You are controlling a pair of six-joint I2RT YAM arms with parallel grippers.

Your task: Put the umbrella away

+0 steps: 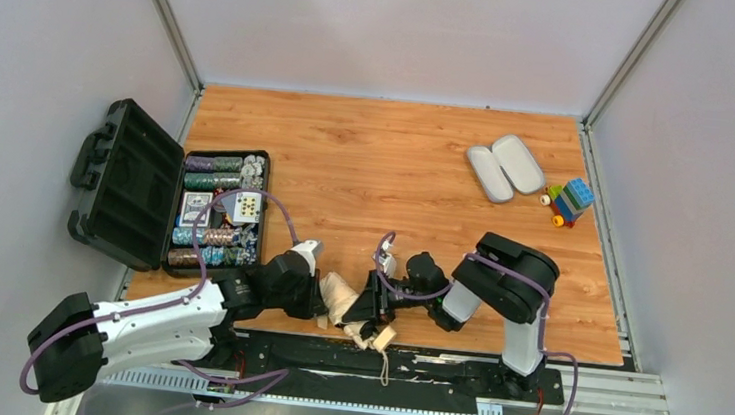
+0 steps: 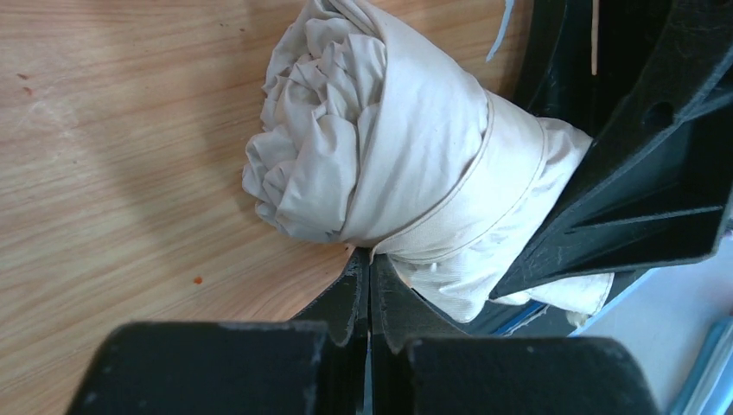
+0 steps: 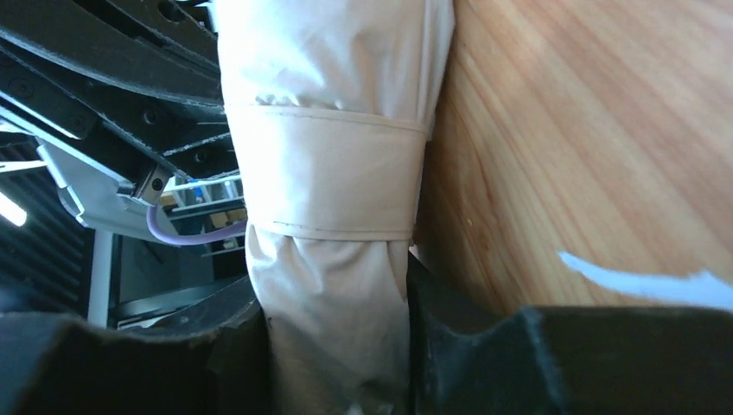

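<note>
The umbrella (image 1: 340, 301) is a rolled beige bundle with its strap wrapped round it, lying at the table's near edge between both arms. Its small pale handle (image 1: 384, 337) hangs past the edge. In the left wrist view the umbrella (image 2: 389, 147) fills the centre. My left gripper (image 2: 369, 255) is shut, its tips pressed against the strap's edge; whether any fabric is pinched I cannot tell. My right gripper (image 3: 337, 346) is partly open around the umbrella (image 3: 328, 173) just below the strap, a finger on each side of the fabric. The right gripper (image 1: 366, 313) reaches in from the right.
An open black case (image 1: 130, 182) holding poker chips and cards (image 1: 218, 209) stands at the left. Two lilac-grey oval case halves (image 1: 505, 166) and a toy of coloured blocks (image 1: 570, 200) lie at the back right. The black arm mounting rail (image 1: 430, 369) runs along the near edge.
</note>
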